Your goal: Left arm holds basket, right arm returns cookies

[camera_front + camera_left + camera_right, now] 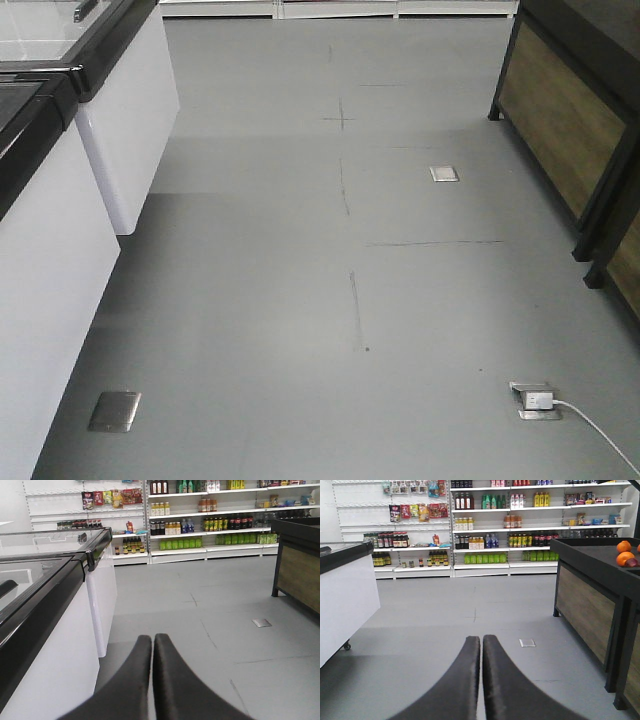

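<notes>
The basket and the cookies are out of view in every frame. My left gripper (152,637) shows at the bottom of the left wrist view, its two black fingers pressed together with nothing between them, pointing down the aisle over the grey floor. My right gripper (481,639) is likewise shut and empty in the right wrist view, aimed at the far shelves. Neither arm appears in the front view.
White chest freezers (60,200) with black rims line the left side. A dark wood-panelled display stand (575,120) holding oranges (624,552) stands on the right. Stocked shelves (520,525) fill the far wall. Metal floor plates (114,411) and a socket box with a white cable (536,400) lie on the floor.
</notes>
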Tool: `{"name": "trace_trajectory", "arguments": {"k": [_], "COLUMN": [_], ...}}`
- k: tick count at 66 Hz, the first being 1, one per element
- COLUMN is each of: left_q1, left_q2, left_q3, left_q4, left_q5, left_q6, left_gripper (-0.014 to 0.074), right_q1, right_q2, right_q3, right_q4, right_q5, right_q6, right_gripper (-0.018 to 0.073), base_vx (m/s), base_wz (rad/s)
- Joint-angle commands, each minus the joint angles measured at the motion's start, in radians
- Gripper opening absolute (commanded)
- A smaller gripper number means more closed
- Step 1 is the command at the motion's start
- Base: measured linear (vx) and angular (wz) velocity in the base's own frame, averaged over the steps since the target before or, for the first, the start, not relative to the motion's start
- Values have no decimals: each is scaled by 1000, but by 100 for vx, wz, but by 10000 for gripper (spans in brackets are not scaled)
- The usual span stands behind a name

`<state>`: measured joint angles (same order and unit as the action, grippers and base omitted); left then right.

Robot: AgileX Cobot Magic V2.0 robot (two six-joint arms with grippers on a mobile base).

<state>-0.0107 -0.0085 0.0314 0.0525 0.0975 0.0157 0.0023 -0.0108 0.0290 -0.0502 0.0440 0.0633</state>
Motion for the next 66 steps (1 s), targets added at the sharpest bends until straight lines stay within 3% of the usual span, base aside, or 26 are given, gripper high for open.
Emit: {"name": "trace_trajectory", "arguments": {"k": [1,66], "left_q1": [-2,-2], "left_q2": [-16,-16], "left_q3": [-33,-33], "left_q4": [1,1], "left_q5": [-69,-69], "left_q6": [-3,-3], "left_gripper": [-8,-8], "right_q1": [-4,-4], "right_q2": [-11,-11], "right_q3": [2,2], "right_q4": [-3,-3], "right_q5": [-71,-71], "right_q6": [-8,-8], "right_gripper": [-8,-8], "base_vx": [0,0], "base_wz": [0,0]}}
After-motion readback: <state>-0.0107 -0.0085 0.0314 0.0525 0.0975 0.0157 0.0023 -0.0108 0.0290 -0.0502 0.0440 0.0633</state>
